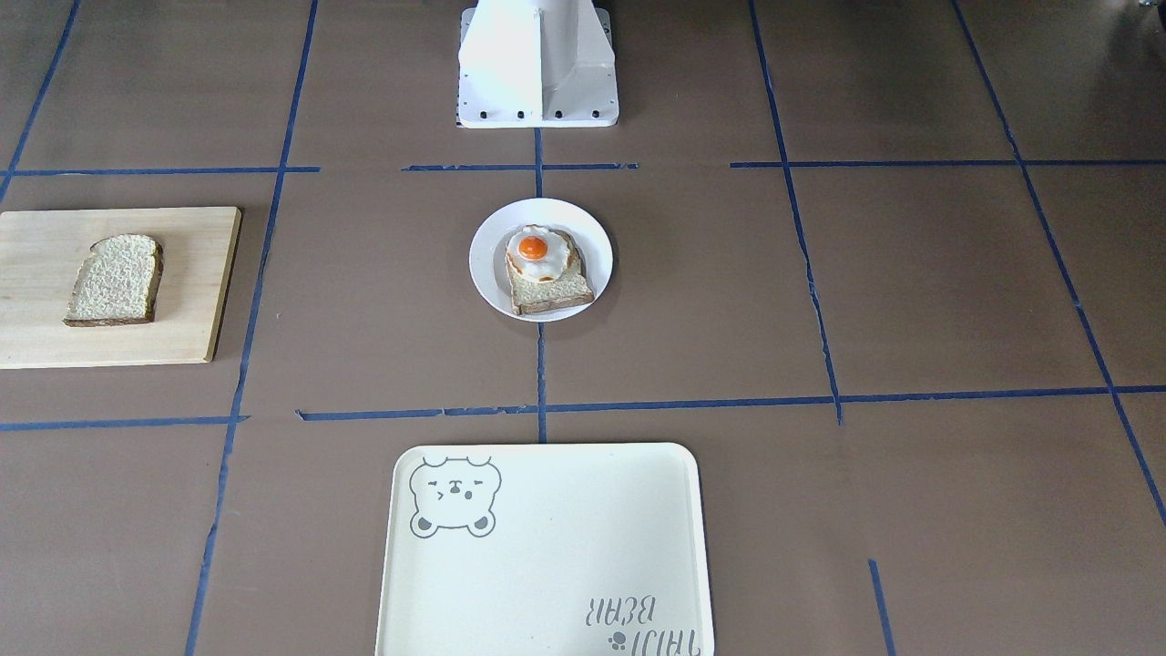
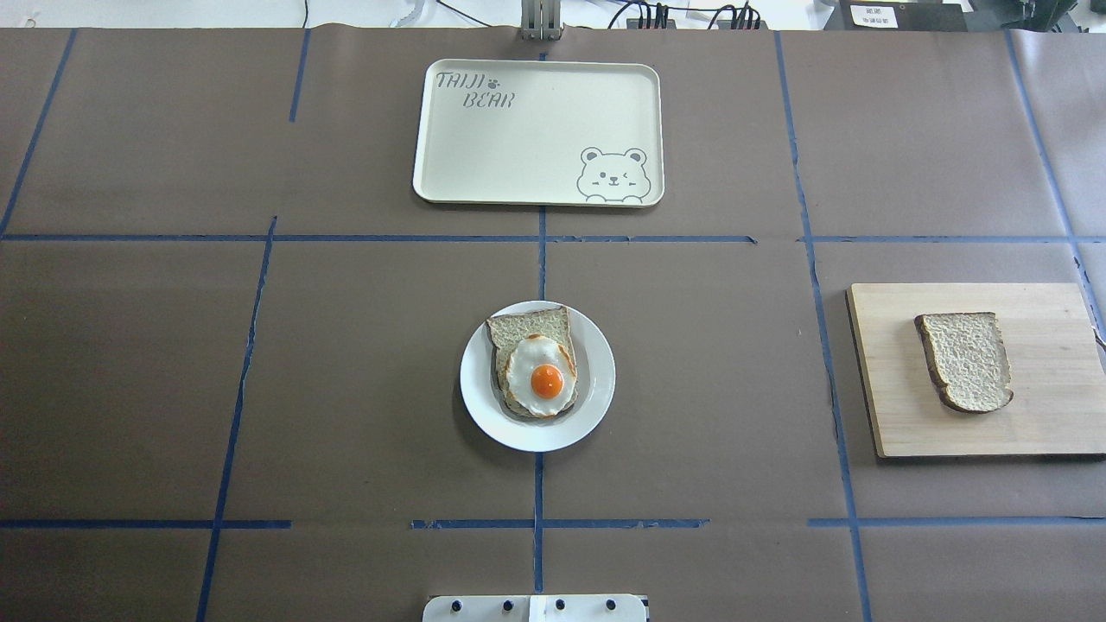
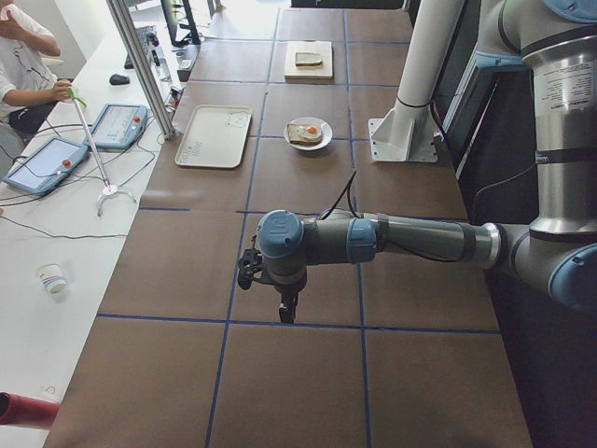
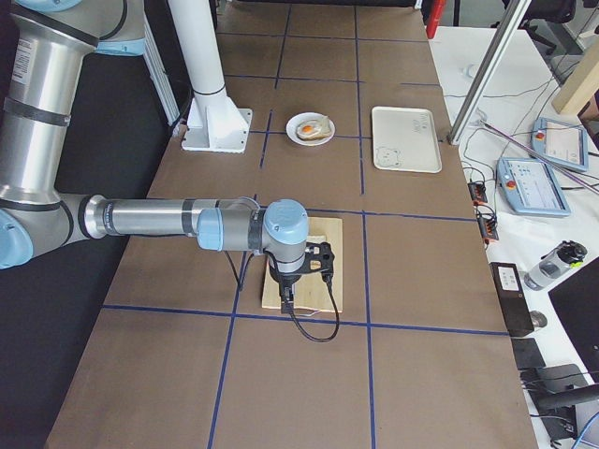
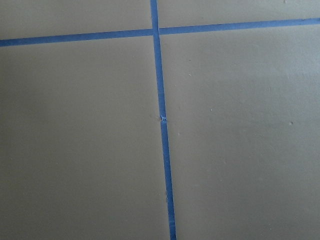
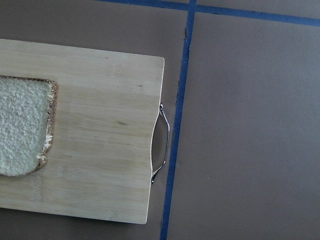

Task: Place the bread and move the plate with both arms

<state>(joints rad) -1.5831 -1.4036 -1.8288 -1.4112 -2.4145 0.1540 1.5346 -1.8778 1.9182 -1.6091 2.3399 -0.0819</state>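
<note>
The bread [image 1: 116, 280] lies flat on a wooden cutting board [image 1: 196, 310] at the robot's right; it also shows in the overhead view [image 2: 966, 360] and at the left edge of the right wrist view [image 6: 22, 125]. The white plate [image 1: 483, 273] sits at the table's middle [image 2: 596, 410] and bears a second slice with a fried egg [image 2: 537, 373]. My right gripper [image 4: 285, 301] points down above the board's outer end, beside the bread. My left gripper [image 3: 284, 310] points down over bare table far from the plate. I cannot tell whether either is open or shut.
A cream tray with a bear drawing [image 2: 536, 130] lies beyond the plate on the operators' side. The white pedestal base [image 1: 537, 82] stands behind the plate. The board has a metal handle [image 6: 161, 145] on its outer end. Blue tape lines cross the brown table.
</note>
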